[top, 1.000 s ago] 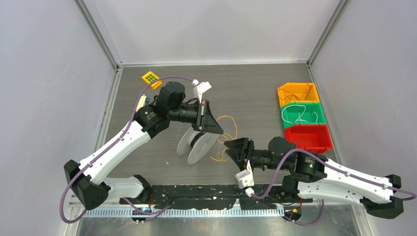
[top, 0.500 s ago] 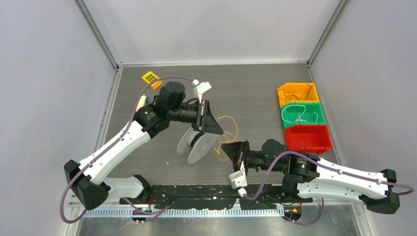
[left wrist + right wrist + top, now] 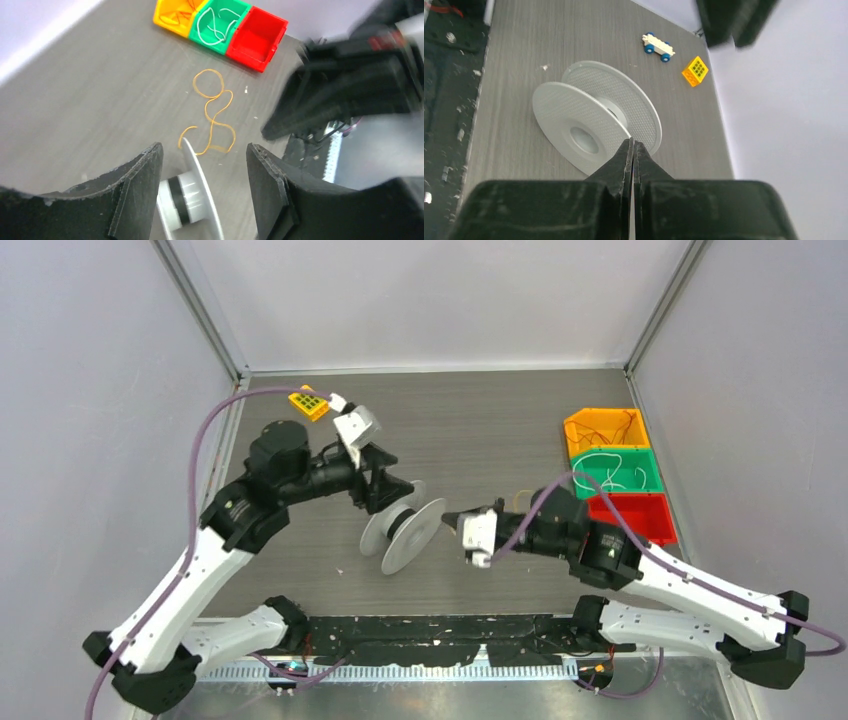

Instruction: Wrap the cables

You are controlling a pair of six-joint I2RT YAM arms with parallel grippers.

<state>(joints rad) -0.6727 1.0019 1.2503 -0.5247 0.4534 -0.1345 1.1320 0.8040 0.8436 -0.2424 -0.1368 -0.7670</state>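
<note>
Cables (image 3: 212, 118) lie loose beside the spool (image 3: 187, 200); left jaws, spread, have retreated, right jaws, pressed together, advanced.

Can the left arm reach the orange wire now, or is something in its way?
Probably yes: the left claw is open, and the orange wire lies uncovered just past the spool. The right claw hovers close beside it.

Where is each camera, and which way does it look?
Top external: above and behind, looking down at the grey table; left arm, right arm show.
Left wrist: on the left arm, facing the thin yellow-orange wire; open left gripper shows.
Right wrist: on the right arm, facing left; shut right gripper shows.
All share the white plastic spool.
</note>
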